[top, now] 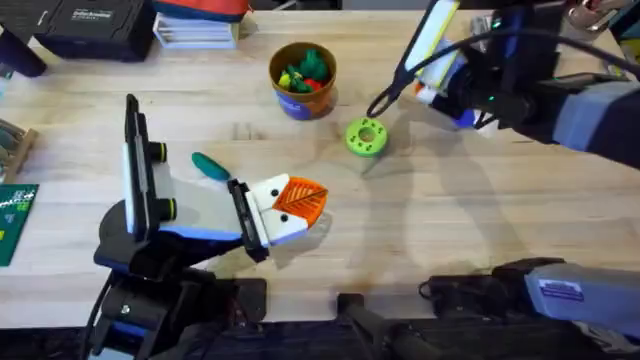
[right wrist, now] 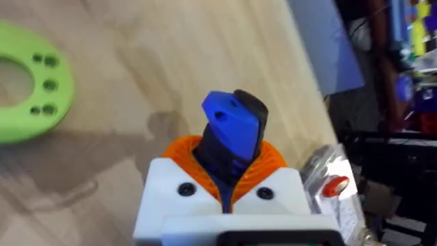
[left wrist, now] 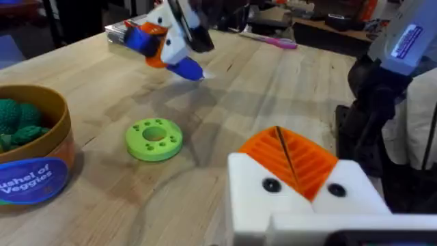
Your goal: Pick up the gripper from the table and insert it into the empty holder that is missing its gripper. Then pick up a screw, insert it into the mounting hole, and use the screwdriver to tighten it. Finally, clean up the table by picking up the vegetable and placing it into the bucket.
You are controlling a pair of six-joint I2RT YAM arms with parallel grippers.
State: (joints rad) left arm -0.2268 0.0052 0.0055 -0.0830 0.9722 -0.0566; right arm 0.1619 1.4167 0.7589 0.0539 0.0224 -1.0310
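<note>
The teal vegetable (top: pixel 210 165) lies on the table just behind my left gripper (top: pixel 312 200) (left wrist: pixel 280 140), whose white fingers with orange pads are pressed shut with nothing between them. The bucket (top: pixel 302 78) (left wrist: pixel 31 154), holding several toy vegetables, stands at the back middle. My right gripper (top: pixel 448 100) (left wrist: pixel 169 46) (right wrist: pixel 225 179) hovers over the table's back right, shut on the blue screwdriver (top: pixel 462 117) (left wrist: pixel 142 39) (right wrist: pixel 232 124). A loose gripper piece and a screw are out of view.
A lime-green ring disc (top: pixel 366 137) (left wrist: pixel 153 139) (right wrist: pixel 27 89) lies between the bucket and the right gripper. Dark boxes and a white rack stand at the back left edge. A green circuit board (top: pixel 15 222) sits at the left edge.
</note>
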